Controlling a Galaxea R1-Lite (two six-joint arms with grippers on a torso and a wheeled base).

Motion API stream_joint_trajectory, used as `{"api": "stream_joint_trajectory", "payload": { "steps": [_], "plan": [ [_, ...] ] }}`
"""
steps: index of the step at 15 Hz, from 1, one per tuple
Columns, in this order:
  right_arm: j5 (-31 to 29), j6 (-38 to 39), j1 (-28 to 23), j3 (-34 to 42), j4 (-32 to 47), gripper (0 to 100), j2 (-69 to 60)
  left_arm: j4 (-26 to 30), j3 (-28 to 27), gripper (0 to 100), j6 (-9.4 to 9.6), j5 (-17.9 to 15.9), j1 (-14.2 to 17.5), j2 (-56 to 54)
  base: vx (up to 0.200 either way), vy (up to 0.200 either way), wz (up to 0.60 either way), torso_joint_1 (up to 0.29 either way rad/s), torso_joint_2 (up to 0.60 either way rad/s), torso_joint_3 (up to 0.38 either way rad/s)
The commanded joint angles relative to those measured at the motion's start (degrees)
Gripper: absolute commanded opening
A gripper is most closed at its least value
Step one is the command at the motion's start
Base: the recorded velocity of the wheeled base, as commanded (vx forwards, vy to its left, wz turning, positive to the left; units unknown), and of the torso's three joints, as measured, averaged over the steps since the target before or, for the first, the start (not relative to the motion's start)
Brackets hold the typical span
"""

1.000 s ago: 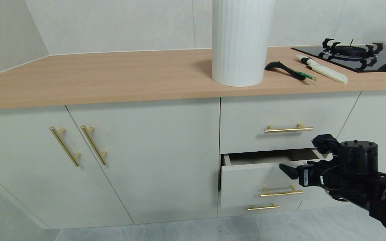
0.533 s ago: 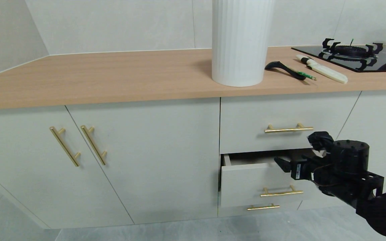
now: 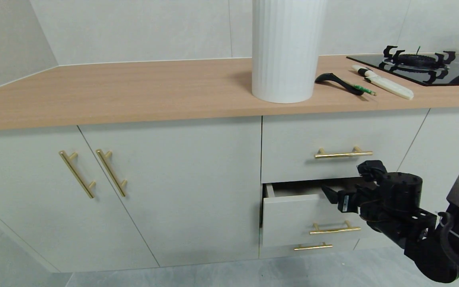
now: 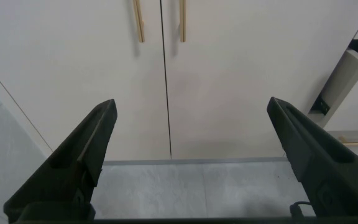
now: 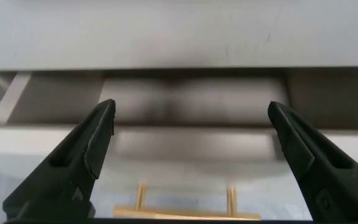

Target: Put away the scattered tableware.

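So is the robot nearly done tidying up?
Not nearly. Done: the pale middle drawer with the gold handle is pulled partly open. In hand: nothing; the right gripper is open and empty at the drawer's opening. Left: the black curved-handled utensil and the white knife-shaped tool lie on the wooden countertop, not yet put away.

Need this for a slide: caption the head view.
Open right gripper at the partly open drawer; utensils lie on the counter beside a ribbed white container.

The vase [image 3: 285,52] is ribbed white, the counter [image 3: 134,91] wood-grain, the utensil [image 3: 335,79] apparently black.
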Motion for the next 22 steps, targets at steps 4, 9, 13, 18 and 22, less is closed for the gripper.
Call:
{"api": "stream_joint_trajectory", "payload": {
  "steps": [4,9,13,18,22],
  "plan": [
    [-2.70,-0.16,0.31,-1.92,-3.97,100,5.99,-0.01,0.00,100,-0.01,0.01,0.01,0.02,0.000,0.000,0.00,0.000,0.00,0.000],
    [-2.61,-0.87,0.31,-0.60,-3.44,100,5.64,-0.01,0.00,100,-0.10,0.01,0.01,0.02,0.000,0.000,0.00,0.000,0.00,0.000],
    [-2.35,-1.04,0.31,0.36,-3.35,100,4.94,-0.01,0.00,100,-0.10,0.01,0.01,0.02,0.000,0.000,0.00,0.000,0.00,0.000],
    [-1.47,-1.04,1.10,2.21,7.46,100,-3.59,-0.01,0.00,100,-0.01,0.01,0.01,0.02,0.000,0.000,0.00,0.000,0.00,0.000],
    [1.17,-0.96,1.27,3.17,16.77,100,-9.48,-0.01,0.00,100,-0.01,0.01,0.01,0.02,0.000,0.000,0.00,0.000,0.00,0.000]
  ]
}}
